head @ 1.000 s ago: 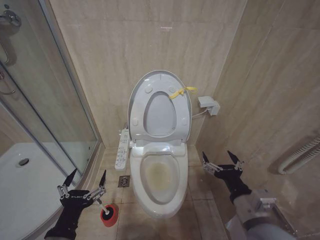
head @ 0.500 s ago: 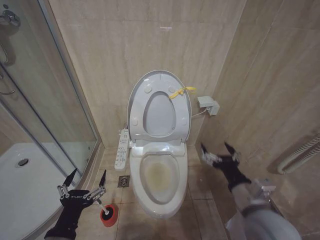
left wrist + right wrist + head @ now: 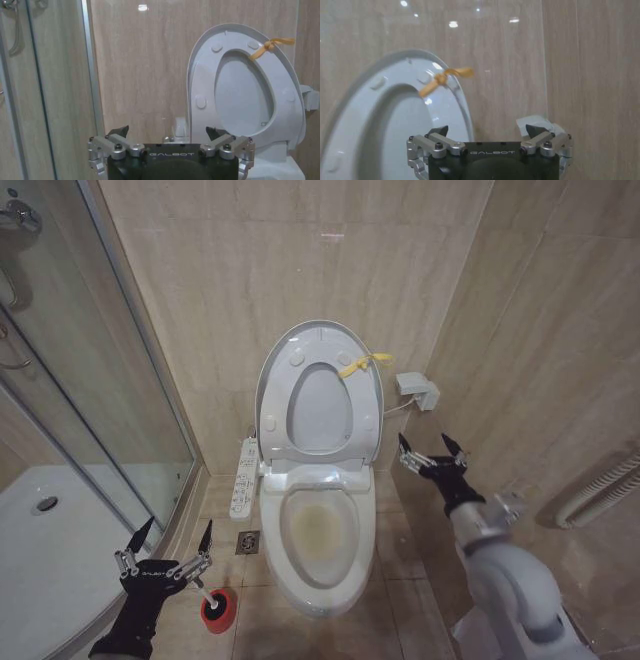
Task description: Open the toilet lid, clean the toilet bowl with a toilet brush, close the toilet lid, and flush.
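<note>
- Rising from low beside the toilet, the right gripper [image 3: 432, 452] now hangs higher and closer to the wall, level with the base of the raised toilet lid [image 3: 275, 360], its jaws spread apart and holding nothing.
- Nothing else has shifted: the left gripper [image 3: 170, 545] hovers in the same spot as a second ago, jaws likewise parted and empty, just above the toilet brush [image 3: 205, 592].
- The brush sits upright in its round red holder [image 3: 219, 610] on the floor, between the shower screen [image 3: 120, 380] and the toilet bowl [image 3: 322, 530].
- The lid and the seat ring [image 3: 362, 395] both stand up against the tiled wall, a yellow tag [image 3: 362, 364] tied at the lid's upper edge; the right wrist view looks straight at that tag [image 3: 445, 80] and the lid's rim [image 3: 395, 62].
- The bowl lies open, with yellowish staining showing inside; a white button panel [image 3: 243, 477] hangs at its side.
- Judged from this, the opening step is done and scrubbing has not begun: the brush is untouched in its holder.
- The right arm's climb toward the lid looks like positioning near the lid's edge, while the left gripper seems placed to take the brush handle.
</note>
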